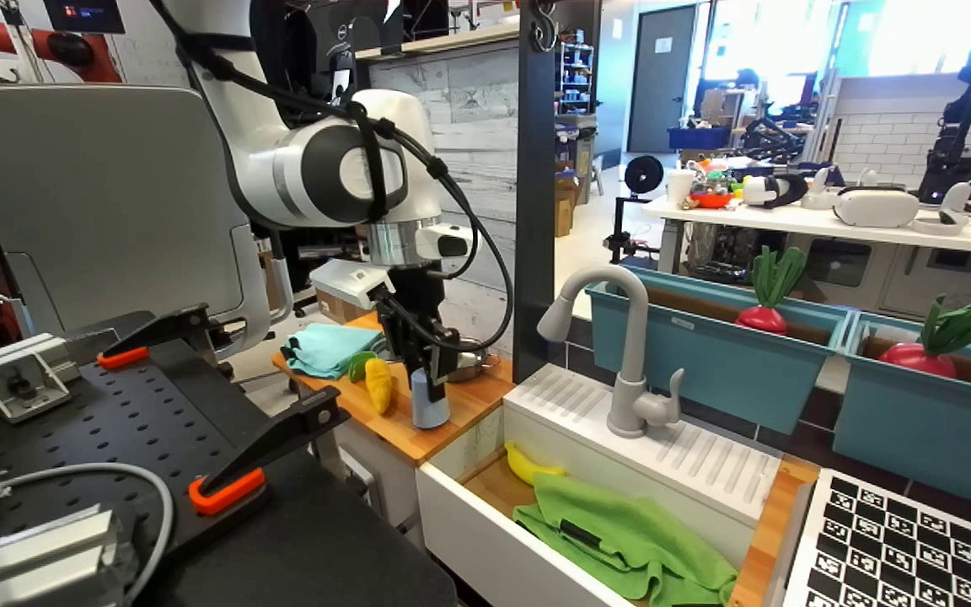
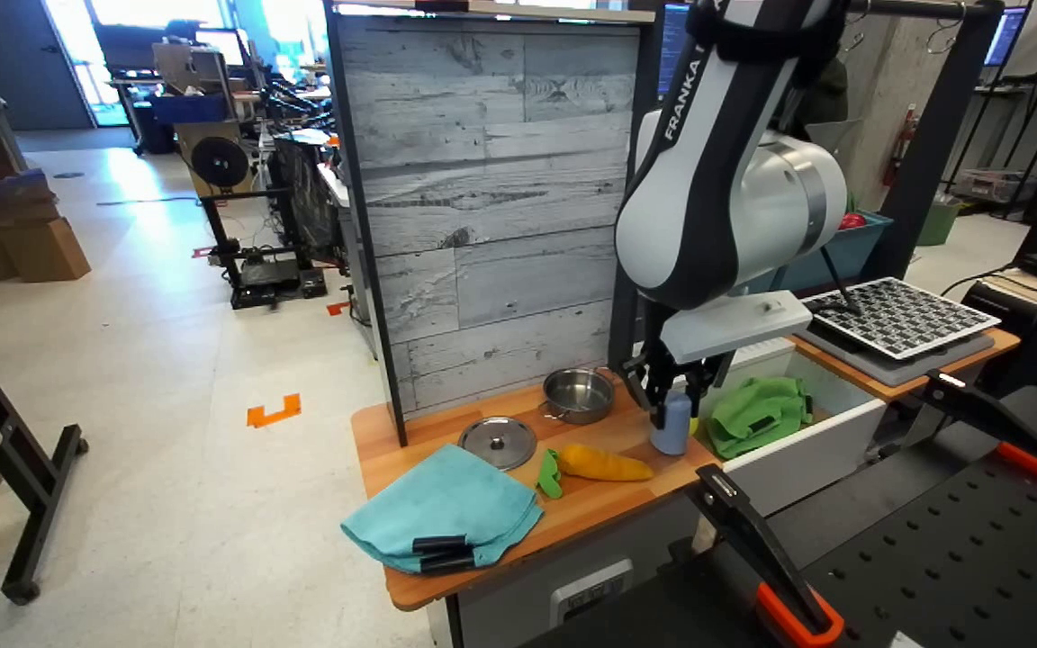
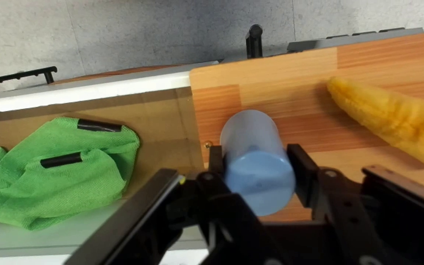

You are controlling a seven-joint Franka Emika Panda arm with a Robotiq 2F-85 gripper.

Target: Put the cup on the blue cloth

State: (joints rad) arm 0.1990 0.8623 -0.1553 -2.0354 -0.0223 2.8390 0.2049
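Sink (image 1: 460,531) holds grn cloth (image 3: 72,191) + banana (image 1: 528,465). Tool (image 3: 256,158) pinching blue cup (image 3: 258,187), just beside sink. Both ext. views, unlike wrist, show lt-blue cloth (image 2: 442,504) at surface's (image 2: 589,506) end farthest from sink.

Beyond a wooden bench (image 2: 590,499) and grey plank panel (image 2: 491,180), pale floor (image 2: 140,432) stretches toward a grey door (image 1: 658,93) and bright windows (image 1: 915,42).

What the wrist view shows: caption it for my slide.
Gripper closed around the blue cup, between a green cloth in the sink and a yellow toy on the wooden counter.
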